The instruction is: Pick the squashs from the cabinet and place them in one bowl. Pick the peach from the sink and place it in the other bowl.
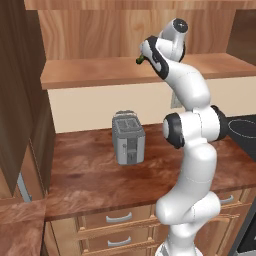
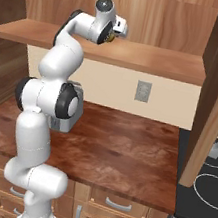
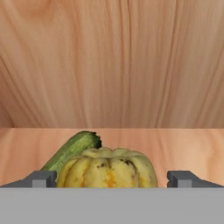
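Your gripper (image 3: 112, 178) is up inside the cabinet (image 1: 100, 30), just above the wooden shelf (image 1: 100, 72). Its two fingers (image 3: 43, 178) are spread wide apart. The yellow squash (image 3: 107, 168) sits between them on the shelf, but they are not squeezing it. The green squash (image 3: 72, 151) lies right behind the yellow one, tilted to the left, and seems to touch it. You can see its dark tip (image 1: 139, 60) peeking past the arm. Down on the counter (image 1: 100, 175) stands a toaster (image 1: 128, 137).
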You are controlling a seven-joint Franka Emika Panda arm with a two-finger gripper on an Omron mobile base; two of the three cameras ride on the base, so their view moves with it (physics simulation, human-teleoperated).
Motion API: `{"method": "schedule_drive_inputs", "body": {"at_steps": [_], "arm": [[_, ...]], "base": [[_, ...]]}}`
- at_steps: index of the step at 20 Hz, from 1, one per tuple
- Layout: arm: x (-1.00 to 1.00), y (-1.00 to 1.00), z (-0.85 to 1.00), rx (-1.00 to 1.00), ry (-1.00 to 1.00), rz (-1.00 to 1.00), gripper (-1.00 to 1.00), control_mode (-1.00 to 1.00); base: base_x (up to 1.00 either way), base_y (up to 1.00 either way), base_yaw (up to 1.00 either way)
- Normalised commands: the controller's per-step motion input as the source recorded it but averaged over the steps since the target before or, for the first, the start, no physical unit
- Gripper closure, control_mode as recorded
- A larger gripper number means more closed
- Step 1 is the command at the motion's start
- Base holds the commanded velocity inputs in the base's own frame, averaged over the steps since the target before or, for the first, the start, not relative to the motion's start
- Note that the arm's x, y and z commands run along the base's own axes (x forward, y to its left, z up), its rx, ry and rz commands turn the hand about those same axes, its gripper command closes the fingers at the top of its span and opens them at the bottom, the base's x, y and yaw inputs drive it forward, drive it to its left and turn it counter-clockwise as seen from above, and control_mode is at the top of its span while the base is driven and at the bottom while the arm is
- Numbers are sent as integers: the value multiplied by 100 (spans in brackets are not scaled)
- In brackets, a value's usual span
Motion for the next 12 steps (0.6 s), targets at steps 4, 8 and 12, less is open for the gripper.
{"method": "schedule_drive_inputs", "body": {"at_steps": [4,8,12], "arm": [[0,0,0,0,0,0,-100,-100],[0,0,-18,0,0,0,-100,-100],[0,0,-16,0,0,0,-100,-100]], "base": [[0,0,0],[0,0,0],[0,0,0]]}}
